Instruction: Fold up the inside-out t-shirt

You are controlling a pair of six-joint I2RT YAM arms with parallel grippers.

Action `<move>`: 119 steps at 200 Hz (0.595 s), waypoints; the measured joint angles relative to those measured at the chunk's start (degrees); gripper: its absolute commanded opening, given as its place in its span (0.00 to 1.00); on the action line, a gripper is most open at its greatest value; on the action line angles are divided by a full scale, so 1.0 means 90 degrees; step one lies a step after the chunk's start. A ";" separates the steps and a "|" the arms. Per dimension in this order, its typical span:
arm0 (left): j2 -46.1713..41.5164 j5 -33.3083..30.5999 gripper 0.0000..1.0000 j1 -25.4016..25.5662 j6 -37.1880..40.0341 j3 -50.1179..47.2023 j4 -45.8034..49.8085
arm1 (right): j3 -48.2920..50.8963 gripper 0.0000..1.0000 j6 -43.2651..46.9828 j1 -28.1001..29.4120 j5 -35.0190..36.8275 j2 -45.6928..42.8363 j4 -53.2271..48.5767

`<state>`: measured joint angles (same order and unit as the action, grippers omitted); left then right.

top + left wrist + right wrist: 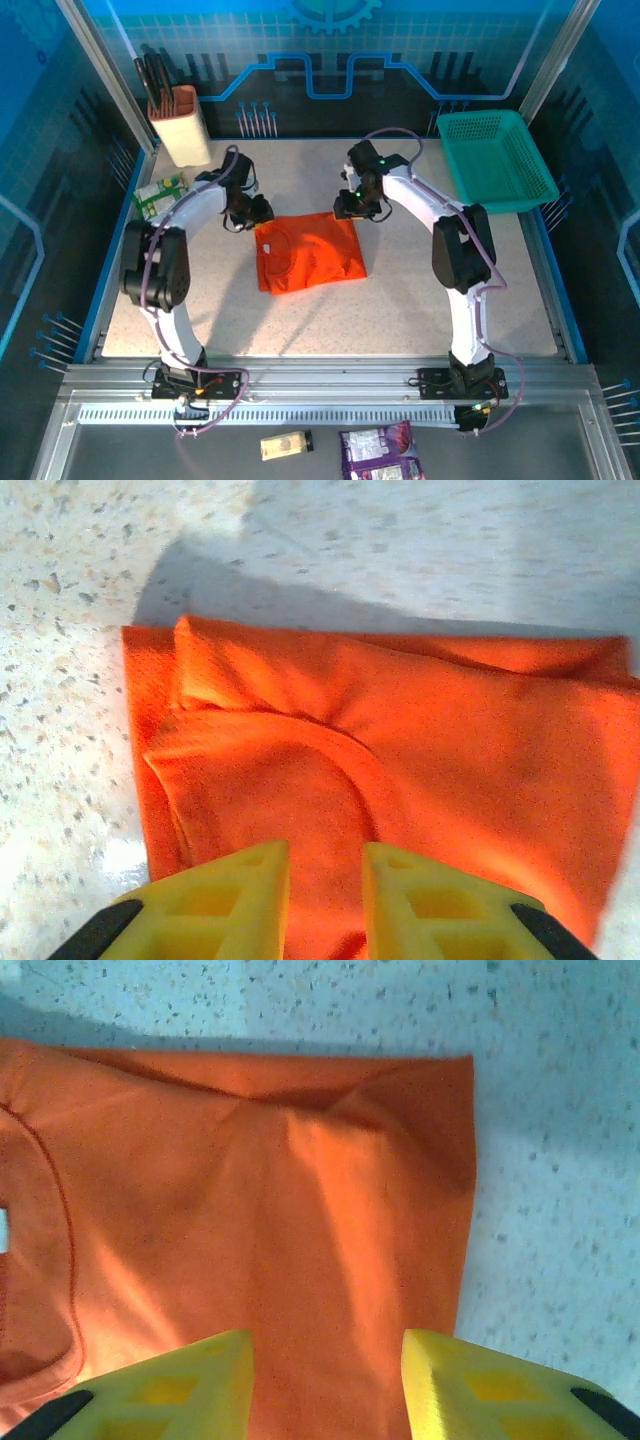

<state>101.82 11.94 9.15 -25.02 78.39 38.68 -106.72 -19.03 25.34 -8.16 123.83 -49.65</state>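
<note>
Orange-red t-shirt (310, 252) lies folded into a rough rectangle near the middle of the table (430, 310), flat on its speckled top. The left gripper (258, 212) sits at the shirt's far left corner and the right gripper (352, 208) at its far right corner. Both have their jaws parted, the left more narrowly, with the cloth flat beneath and nothing pinched.

No text, label, brand or number is legible on anything.
</note>
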 measured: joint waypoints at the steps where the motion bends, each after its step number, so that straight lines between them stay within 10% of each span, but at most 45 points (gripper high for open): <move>1: -0.0029 0.0000 0.27 0.0005 0.0000 -0.0015 0.0002 | -0.0044 0.44 0.0015 0.0000 0.0012 0.0032 -0.0017; 119: -0.1916 0.1178 0.35 0.0619 -0.0593 -0.3558 -0.0423 | -0.1613 0.45 0.0697 -0.0046 0.0403 0.1515 -0.0697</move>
<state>84.58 22.55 14.72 -30.35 46.37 34.87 -121.23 -12.75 24.93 -4.54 137.47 -55.92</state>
